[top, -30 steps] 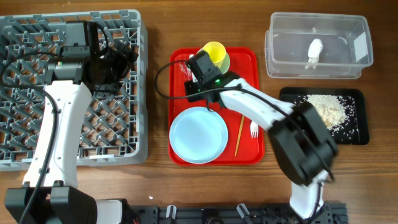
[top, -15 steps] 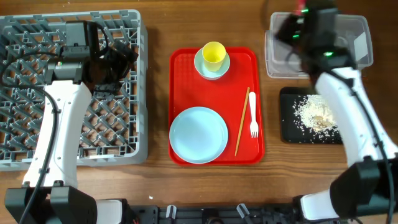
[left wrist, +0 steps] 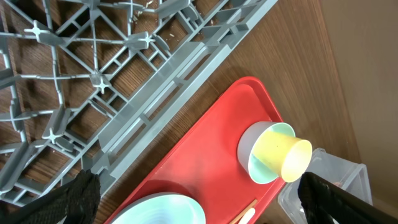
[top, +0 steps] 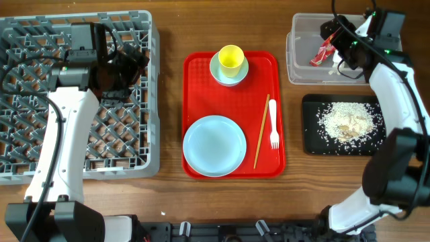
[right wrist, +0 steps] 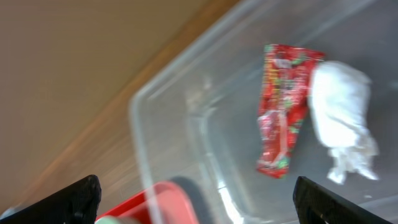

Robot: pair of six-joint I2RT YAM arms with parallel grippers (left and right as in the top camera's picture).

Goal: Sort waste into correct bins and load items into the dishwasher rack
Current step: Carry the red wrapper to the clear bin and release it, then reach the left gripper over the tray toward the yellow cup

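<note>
waste looks sorted, wrapper point(right wrist: 283, 112) and napkin point(right wrist: 339, 99) in the tub point(right wrist: 161, 143) under the released right claw point(top: 341, 35), rice point(top: 346, 121) in the black tray point(top: 310, 128), but plate point(top: 215, 145), bowl point(top: 218, 70), cup point(top: 231, 59), chopstick point(top: 261, 134) and fork point(top: 273, 128) sit on the red tray point(top: 201, 87), none in the rack point(top: 20, 134) under the released left claw point(top: 127, 67).

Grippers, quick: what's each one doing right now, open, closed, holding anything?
Left gripper: open, holding nothing.
Right gripper: open, holding nothing; the red wrapper is in the clear tub beneath it.
</note>
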